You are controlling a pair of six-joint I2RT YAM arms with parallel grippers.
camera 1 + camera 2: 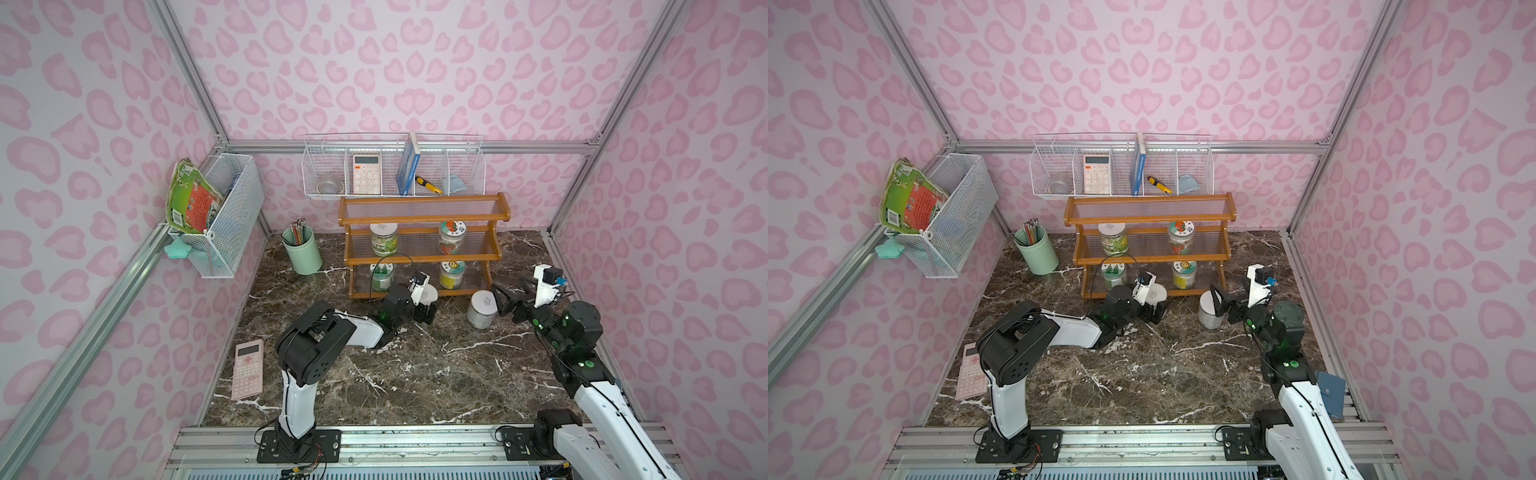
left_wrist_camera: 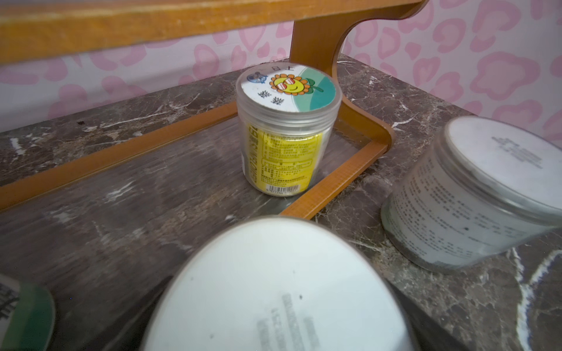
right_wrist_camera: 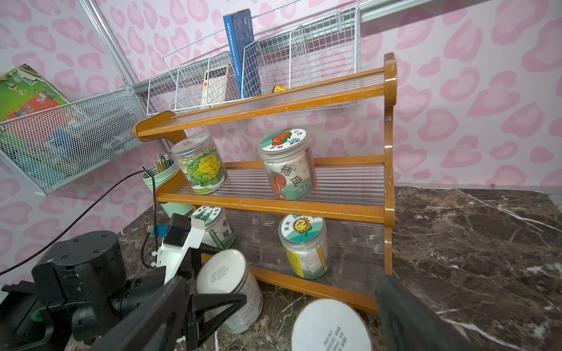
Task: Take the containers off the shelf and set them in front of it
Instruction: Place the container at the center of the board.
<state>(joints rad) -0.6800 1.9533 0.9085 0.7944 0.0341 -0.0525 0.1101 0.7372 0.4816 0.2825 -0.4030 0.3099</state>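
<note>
The orange-brown shelf (image 1: 424, 218) holds several containers: two jars on its middle tier (image 1: 384, 239) (image 1: 452, 237) and two on the lowest tier (image 1: 381, 276) (image 1: 451, 274). A plain-lidded jar (image 1: 428, 295) stands on the marble in front of the shelf. My left gripper (image 1: 430, 311) is open, its jaws on either side of that jar, whose lid (image 2: 273, 288) fills the left wrist view. Another plain-lidded jar (image 1: 482, 309) stands on the table further right. My right gripper (image 1: 509, 293) hovers open just to the right of it, gripping nothing; its lid (image 3: 331, 326) shows between the fingers.
A mint-green pencil cup (image 1: 302, 251) stands left of the shelf. A pink calculator (image 1: 248, 368) lies near the table's left edge. White wire baskets hang on the back wall (image 1: 392, 166) and on the left wall (image 1: 224, 216).
</note>
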